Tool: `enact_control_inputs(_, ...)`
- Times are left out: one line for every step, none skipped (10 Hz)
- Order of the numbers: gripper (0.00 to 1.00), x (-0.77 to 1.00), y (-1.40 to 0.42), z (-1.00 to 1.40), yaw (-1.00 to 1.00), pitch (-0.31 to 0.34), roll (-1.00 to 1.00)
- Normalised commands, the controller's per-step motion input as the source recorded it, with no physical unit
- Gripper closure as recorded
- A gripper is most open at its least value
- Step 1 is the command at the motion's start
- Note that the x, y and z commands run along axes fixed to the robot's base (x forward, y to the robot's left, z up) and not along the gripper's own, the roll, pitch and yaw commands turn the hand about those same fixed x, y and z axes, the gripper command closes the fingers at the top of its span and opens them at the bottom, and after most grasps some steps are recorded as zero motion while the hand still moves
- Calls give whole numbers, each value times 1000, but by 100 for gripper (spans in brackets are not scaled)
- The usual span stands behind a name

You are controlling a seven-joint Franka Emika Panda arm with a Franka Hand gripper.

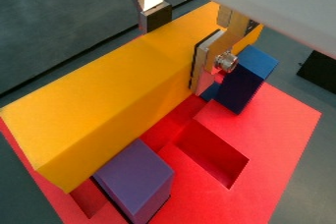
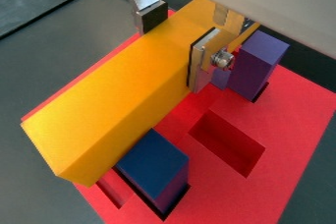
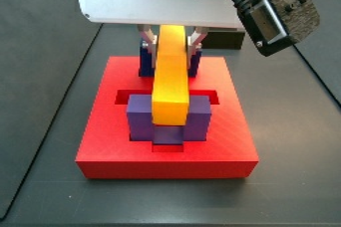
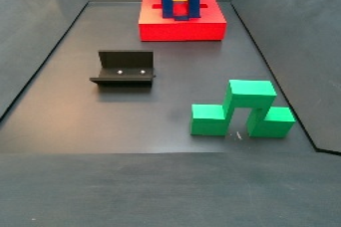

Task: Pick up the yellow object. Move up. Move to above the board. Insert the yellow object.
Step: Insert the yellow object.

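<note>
the yellow object (image 3: 170,76) lies lengthwise over the middle of the board (image 3: 107,151), running between the upright pairs of blocks; in a side view its near end sits in the gap of the purple blocks (image 3: 197,122) at 6 o'clock on the board, and its far end runs up toward the blue blocks (image 3: 196,62) at 12 o'clock. whether the bar is fully seated in a slot or resting just above it cannot be told. the pincer (image 1: 184,39) is clamped on the yellow object near its middle: in both wrist views one silver finger (image 1: 207,59) presses flat against one long side of the bar and a dark pad (image 2: 151,17) grips the opposite side. in a wrist view a blue block (image 1: 245,77) stands just beside the far end and a purple block (image 1: 134,178) stands beside the near end, with an open recessed slot (image 1: 217,155) in the red surface between them, nothing in it. in the farther side view the board (image 4: 182,27) sits at 12 o'clock on the dark desk (image 4: 80,112), the fixture (image 4: 124,69) stands well apart from it near the middle at about 9 o'clock, and a cluster of green blocks (image 4: 240,109) sits at about 4 o'clock, well apart from both.
</note>
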Motion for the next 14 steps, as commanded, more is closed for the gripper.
enact_control_inputs(100, 0, 0, -74, 63, 0, 140)
enact_control_inputs(100, 0, 0, -80, 31, 0, 137)
enact_control_inputs(100, 0, 0, -91, 3, 0, 114)
enact_control_inputs(100, -17, 0, -106, 0, 0, 86)
enact_control_inputs(100, -9, 0, -131, 0, 0, 71)
enact_control_inputs(100, -46, 0, -183, 0, 0, 74)
enact_control_inputs(100, -83, -3, -234, 0, 0, 99)
enact_control_inputs(100, -66, -17, -283, 0, 0, 93)
enact_control_inputs(100, -40, -26, -289, 0, 0, 64)
enact_control_inputs(100, -26, -37, -266, 0, 0, 56)
enact_control_inputs(100, 0, -80, -166, 26, 0, 50)
enact_control_inputs(100, 0, -114, -86, 49, 0, 57)
enact_control_inputs(100, 0, -109, -77, 46, 0, 63)
enact_control_inputs(100, 0, -83, -97, 43, 0, 83)
